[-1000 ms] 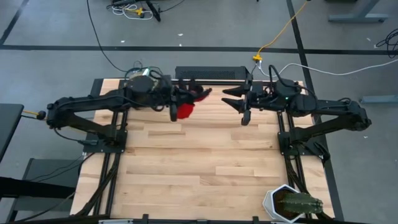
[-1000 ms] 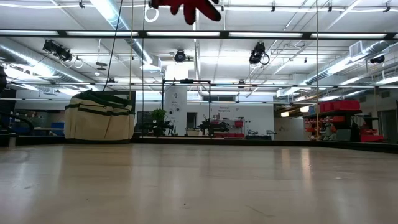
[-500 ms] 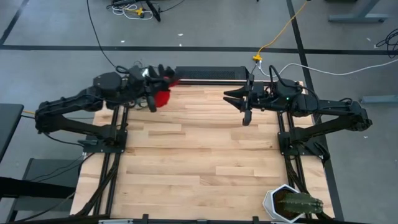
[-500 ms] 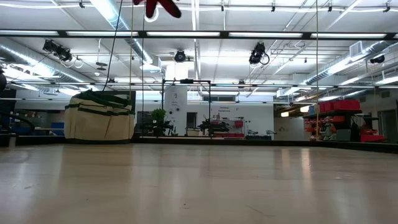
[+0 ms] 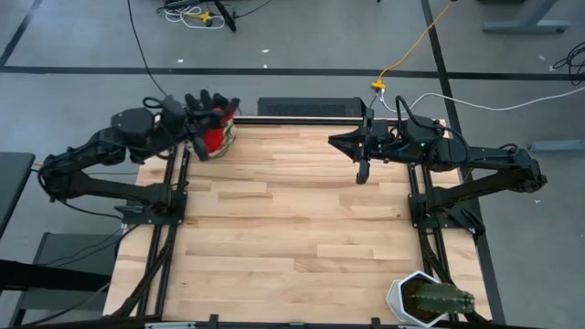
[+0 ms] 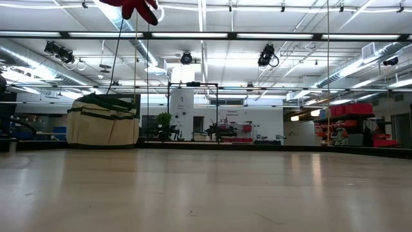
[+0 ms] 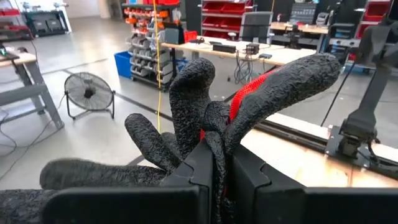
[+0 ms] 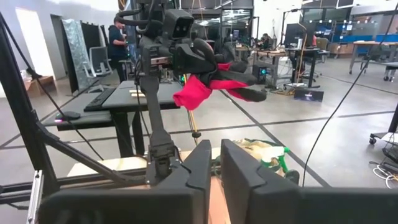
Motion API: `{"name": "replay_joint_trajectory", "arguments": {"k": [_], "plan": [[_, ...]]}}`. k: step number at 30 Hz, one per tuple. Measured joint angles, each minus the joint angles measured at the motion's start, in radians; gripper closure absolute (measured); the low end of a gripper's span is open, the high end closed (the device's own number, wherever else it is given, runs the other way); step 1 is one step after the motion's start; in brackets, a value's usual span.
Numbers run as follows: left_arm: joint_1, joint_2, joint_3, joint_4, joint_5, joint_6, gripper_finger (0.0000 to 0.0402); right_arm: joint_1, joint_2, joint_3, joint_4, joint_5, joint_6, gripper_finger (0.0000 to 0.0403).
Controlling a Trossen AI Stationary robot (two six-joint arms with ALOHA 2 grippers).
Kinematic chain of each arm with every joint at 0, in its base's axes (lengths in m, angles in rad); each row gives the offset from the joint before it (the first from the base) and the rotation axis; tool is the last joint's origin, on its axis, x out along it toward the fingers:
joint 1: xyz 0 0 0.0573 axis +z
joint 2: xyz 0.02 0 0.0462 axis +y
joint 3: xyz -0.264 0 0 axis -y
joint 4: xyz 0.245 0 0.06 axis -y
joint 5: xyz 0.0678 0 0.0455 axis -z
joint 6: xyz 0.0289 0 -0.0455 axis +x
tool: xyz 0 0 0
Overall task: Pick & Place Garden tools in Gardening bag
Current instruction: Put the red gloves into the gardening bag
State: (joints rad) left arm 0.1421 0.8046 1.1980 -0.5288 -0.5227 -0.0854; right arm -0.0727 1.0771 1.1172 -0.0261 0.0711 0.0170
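My left gripper (image 5: 203, 126) is shut on the red-and-black glove (image 5: 213, 137), high above the table's far left corner. The glove also shows at the top of the low view (image 6: 132, 8) and in the right wrist view (image 8: 208, 84). The beige gardening bag with green trim (image 6: 103, 120) stands on the table at that corner, below the glove; it also shows in the right wrist view (image 8: 264, 152). My right gripper (image 5: 358, 157) is shut and empty, in the air over the table's far right part. A green-and-white spray bottle shows at the bag. My left gripper pinches the glove between its two fingers at the middle of the glove (image 7: 214, 134), where the black glove fingers begin. The black glove fingers (image 7: 280, 81) fan out past the fingertips. The red cuff (image 8: 189, 94) hangs below the gripper. The glove is lifted clear of table and bag.
A white pot with a green cactus (image 5: 430, 300) stands at the table's near right corner. A bare stretch of wooden tabletop (image 5: 292, 228) lies between the arms. A person (image 8: 118, 37) stands in the room beyond the table.
My left gripper has carried the glove toward the table's left edge and a little toward the far edge. It started near the middle of the far edge and now hangs over the far left corner, above the bag. It stays shut on the glove, which stays lifted.
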Motion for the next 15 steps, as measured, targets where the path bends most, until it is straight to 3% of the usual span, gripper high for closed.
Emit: {"name": "replay_joint_trajectory", "arguments": {"k": [8, 15], "plan": [[0.000, -0.050, 0.000, -0.111, 0.002, -0.028, 0.0372, 0.000, -0.002, 0.000, -0.043, 0.000, 0.000, 0.0398], [0.000, -0.091, 0.000, -0.171, -0.030, -0.026, 0.0372, 0.000, -0.005, 0.000, -0.081, 0.000, 0.005, 0.0401]]}}
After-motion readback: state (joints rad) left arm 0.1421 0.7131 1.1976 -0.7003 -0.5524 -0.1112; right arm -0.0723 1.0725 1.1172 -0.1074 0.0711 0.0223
